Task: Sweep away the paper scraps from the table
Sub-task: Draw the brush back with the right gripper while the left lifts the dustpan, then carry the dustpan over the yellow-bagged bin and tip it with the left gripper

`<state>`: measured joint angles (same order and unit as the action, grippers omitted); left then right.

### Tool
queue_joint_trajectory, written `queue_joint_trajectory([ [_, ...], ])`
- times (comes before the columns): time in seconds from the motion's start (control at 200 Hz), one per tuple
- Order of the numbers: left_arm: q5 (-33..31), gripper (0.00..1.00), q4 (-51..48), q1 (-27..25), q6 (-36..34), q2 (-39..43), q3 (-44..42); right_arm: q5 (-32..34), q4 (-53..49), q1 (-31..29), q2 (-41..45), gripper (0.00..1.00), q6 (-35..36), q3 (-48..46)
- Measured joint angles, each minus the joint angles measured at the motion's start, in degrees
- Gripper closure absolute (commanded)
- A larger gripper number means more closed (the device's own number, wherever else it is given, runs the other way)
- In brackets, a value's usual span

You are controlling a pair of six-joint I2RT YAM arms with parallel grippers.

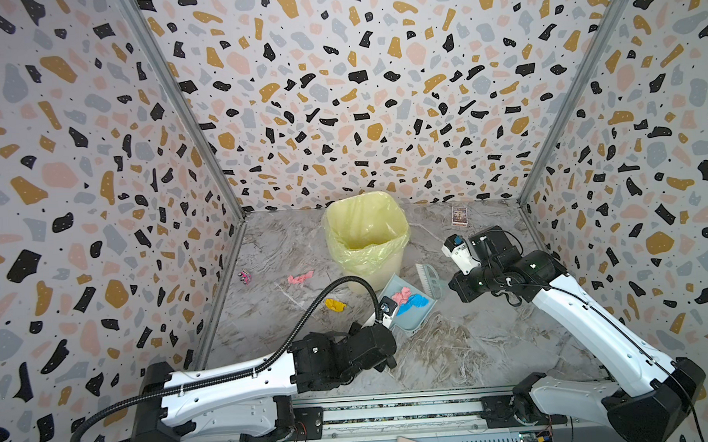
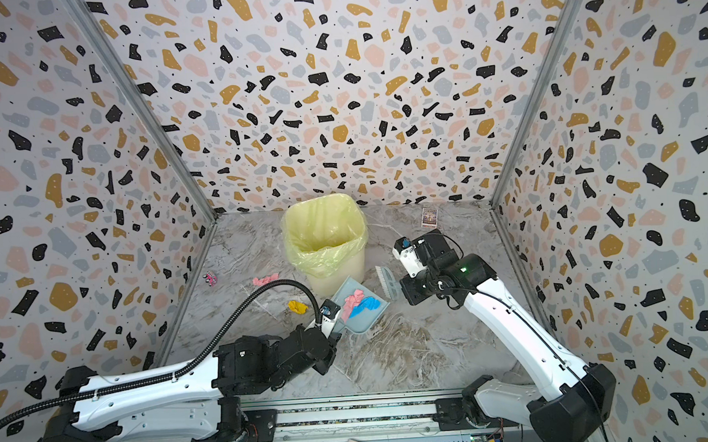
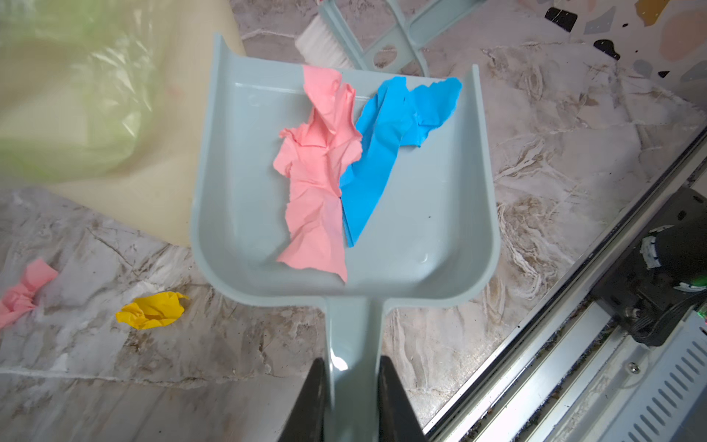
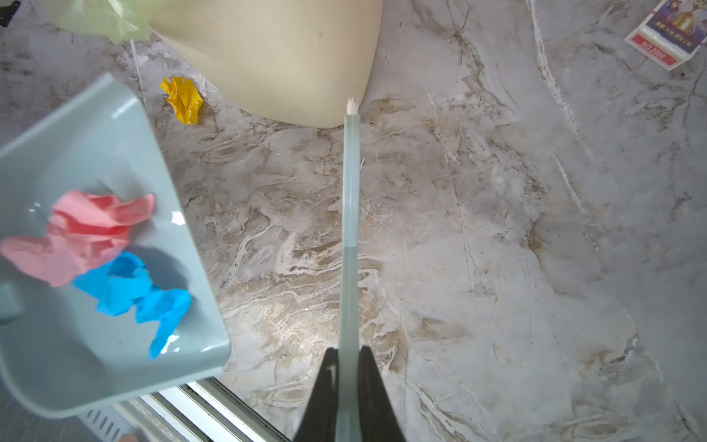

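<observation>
Pinching the flat handle (image 3: pixel 352 333) of a pale grey-blue dustpan (image 3: pixel 440 214), the left gripper (image 3: pixel 354 379) has its two black fingers pressed against the handle's sides. The dustpan sits just in front of the bin (image 1: pixel 382 270), off its right front corner, with its open mouth facing back and to the right. It looks raised off the surface (image 1: pixel 454 350), though I cannot tell for sure.

Two of the paper scraps lie inside the dustpan: a crumpled pink scrap (image 3: pixel 317 180) and, touching it, a torn blue scrap (image 3: pixel 382 145). Two more are on the surface. A yellow scrap (image 3: pixel 153 310) lies near the bin's front left corner, apart from the dustpan. A second pink scrap (image 1: pixel 300 278) lies to the left of the bin, close to its base.

The right gripper (image 4: pixel 350 358) is closed on the thin handle of a small brush (image 4: pixel 351 229) of the same grey-blue. The brush hangs to the right of the bin, just beyond the dustpan's mouth, with its white bristles near the bin's lower right corner. Whether they touch the bin or the surface I cannot tell.

The bin is cream, lined with a yellow plastic bag (image 1: pixel 365 225) folded over its rim. A small printed card (image 1: pixel 459 215) lies behind and to the right of the bin. A tiny pink-and-black toy (image 1: pixel 245 276) lies well to the bin's left.
</observation>
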<state>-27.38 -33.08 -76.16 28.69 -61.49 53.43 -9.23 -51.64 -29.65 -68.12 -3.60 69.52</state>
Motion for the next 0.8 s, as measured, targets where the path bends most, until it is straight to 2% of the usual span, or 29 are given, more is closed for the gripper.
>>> queue_joint_trajectory([
  [0.501,-5.18,1.0,-8.55,-1.42,-0.61,-2.19,15.87,-3.43,2.29,2.69,0.48,1.0,-0.02,-1.86],
  [0.616,-5.14,1.0,-11.32,0.52,-0.35,-2.56,19.71,-3.69,2.43,3.08,0.48,1.0,0.0,-1.86],
  [0.801,-4.11,1.0,-15.91,7.8,-0.74,-3.76,26.86,-4.22,2.62,3.58,0.66,1.0,0.02,-2.08],
])
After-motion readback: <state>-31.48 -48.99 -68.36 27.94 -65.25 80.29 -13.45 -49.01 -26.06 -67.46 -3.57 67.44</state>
